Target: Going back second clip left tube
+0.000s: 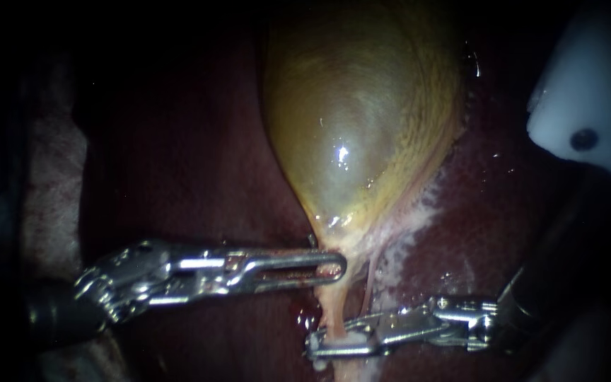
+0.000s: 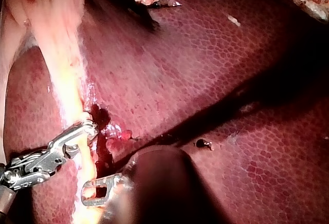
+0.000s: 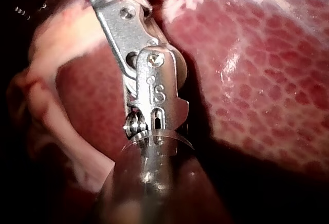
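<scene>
The yellow-green gallbladder [image 1: 362, 106] narrows to a pale neck. Two tubes run down from it: the thicker left tube [image 1: 332, 315] and a thin right tube [image 1: 370, 283]. My left instrument [image 1: 334, 266] comes in from the left, its slotted jaws shut across the gallbladder's neck. My right instrument [image 1: 317, 346] enters from the lower right. Its jaws straddle the left tube with a small gap between them. A white clip [image 1: 344, 343] sits on that tube between the jaws. In the left wrist view my right instrument [image 2: 85, 131] crosses the pale tube [image 2: 69, 88].
Dark red liver [image 1: 178, 163] surrounds the gallbladder. A small patch of blood [image 1: 305, 315] lies left of the tube. A white plastic part [image 1: 588, 99] with a dark hole sits at the upper right. The liver surface [image 3: 257, 70] lies beside my right instrument's shaft.
</scene>
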Robot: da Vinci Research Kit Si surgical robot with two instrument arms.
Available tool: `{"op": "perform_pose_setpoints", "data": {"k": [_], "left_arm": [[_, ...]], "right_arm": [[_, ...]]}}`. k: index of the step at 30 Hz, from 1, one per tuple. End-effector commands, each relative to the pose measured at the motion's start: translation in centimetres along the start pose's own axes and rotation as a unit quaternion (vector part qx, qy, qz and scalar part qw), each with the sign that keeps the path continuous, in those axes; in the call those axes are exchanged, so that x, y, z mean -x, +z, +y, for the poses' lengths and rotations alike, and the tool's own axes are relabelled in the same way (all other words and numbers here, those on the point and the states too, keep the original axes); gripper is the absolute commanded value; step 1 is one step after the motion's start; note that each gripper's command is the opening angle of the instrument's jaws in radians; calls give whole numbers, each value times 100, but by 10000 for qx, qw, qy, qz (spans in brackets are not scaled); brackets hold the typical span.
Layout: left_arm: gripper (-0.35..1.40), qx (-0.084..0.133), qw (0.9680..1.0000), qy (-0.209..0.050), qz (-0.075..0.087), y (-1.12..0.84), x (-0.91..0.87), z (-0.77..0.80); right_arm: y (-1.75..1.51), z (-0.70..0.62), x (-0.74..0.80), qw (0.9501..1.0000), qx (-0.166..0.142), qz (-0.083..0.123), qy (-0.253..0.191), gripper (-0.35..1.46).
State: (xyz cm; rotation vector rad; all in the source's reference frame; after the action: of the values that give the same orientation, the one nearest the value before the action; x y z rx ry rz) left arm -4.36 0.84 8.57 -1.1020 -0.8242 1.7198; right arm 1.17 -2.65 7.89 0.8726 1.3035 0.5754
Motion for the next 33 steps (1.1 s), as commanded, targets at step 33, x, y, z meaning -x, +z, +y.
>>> {"op": "perform_pose_setpoints", "data": {"k": [33], "left_arm": [[-35, 0, 10000, 2, -2, 0, 0, 0]], "right_arm": [[11, -3, -1, 10000, 11, 28, -7, 46]]}}
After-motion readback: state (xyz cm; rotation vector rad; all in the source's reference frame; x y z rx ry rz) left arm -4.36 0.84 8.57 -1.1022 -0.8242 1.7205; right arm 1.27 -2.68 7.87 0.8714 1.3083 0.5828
